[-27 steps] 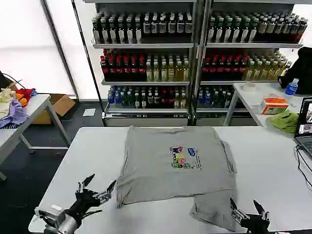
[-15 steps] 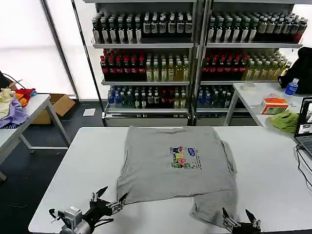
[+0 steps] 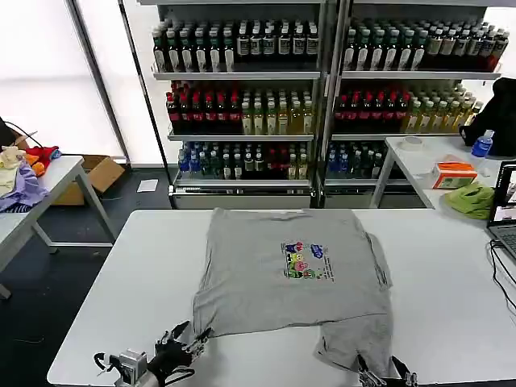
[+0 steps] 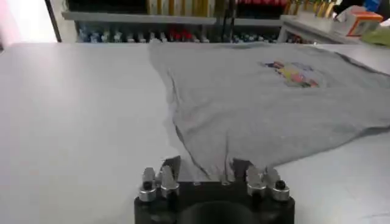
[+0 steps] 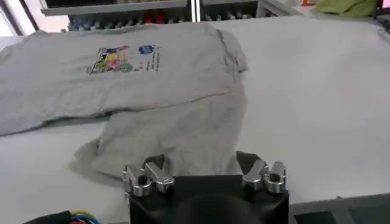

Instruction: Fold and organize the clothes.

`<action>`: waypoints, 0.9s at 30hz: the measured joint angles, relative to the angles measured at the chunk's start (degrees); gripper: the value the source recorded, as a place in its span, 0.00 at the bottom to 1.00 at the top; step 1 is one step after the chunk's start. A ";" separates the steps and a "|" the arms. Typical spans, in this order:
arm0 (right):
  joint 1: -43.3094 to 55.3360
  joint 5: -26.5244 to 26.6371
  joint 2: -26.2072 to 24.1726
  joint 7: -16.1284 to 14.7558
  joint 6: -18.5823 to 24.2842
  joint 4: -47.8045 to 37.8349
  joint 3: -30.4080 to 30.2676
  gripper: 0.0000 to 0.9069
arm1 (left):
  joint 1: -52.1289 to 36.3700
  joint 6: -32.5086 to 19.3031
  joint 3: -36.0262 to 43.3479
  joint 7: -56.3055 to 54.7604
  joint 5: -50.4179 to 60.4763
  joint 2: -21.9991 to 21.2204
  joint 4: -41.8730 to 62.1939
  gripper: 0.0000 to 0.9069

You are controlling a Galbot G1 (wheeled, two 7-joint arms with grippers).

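We find the left end effector (image 3: 187, 343) at the 7 o'clock corner of the head view, low over the table (image 3: 129, 282), its fingers (image 4: 159, 178) closed. It sits right at the near left corner of the tee (image 3: 286, 278), with the cloth edge lying between the finger tips in the left wrist view; we cannot tell whether metal touches cloth.

We find the right end effector (image 3: 385, 373) at 5 o'clock, at the very bottom edge of the head view, also with fingers closed. In the right wrist view its fingers (image 5: 266, 175) are at the near hem of the tee's lower flap, and again contact cannot be confirmed.

The tee lies flat on the table, roughly centred, chest print (image 3: 306, 261) facing up and toward 1 o'clock of the cloth's middle. Its 5 o'clock portion hangs lower than the rest as a rumpled flap reaching the near table edge. The far hem runs straight along 12 o'clock.

Outward from the table, we note bottle shelves (image 3: 322, 97) at 12 o'clock, a side table with a green cloth (image 3: 472, 199) and an orange box (image 3: 453, 172) at 2 o'clock, and a lilac and red heap (image 3: 24, 173) at 9 o'clock. A laptop (image 3: 505, 211) sits at 3 o'clock.
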 measured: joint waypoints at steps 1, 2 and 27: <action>0.00 -0.01 0.04 -0.01 0.13 -0.12 -0.01 0.00 | 0.01 -0.01 0.10 -0.02 0.10 -0.24 0.05 0.03; 0.00 0.00 0.07 -0.05 0.29 -0.21 -0.01 0.00 | 0.05 -0.05 0.23 -0.04 0.13 -0.49 0.06 0.03; -3.31 6.29 -2.05 -3.66 4.10 4.11 1.04 0.00 | 2.42 -3.25 -1.07 -2.75 0.97 -4.46 -3.19 0.03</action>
